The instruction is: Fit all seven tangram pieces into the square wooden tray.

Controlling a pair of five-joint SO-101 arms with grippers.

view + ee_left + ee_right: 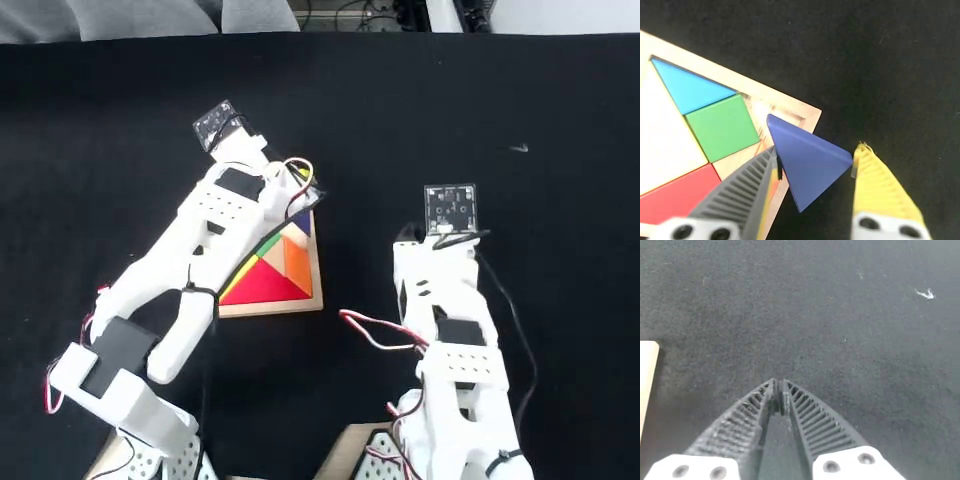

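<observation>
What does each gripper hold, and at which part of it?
The left gripper holds the blue triangle, one finger on an edge, the other at the opposite corner. The right gripper is shut on nothing.

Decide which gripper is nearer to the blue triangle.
Left. The left gripper grips the blue triangle over a corner of the tray; the right gripper, shut, sits over the black cloth, apart from it.
</observation>
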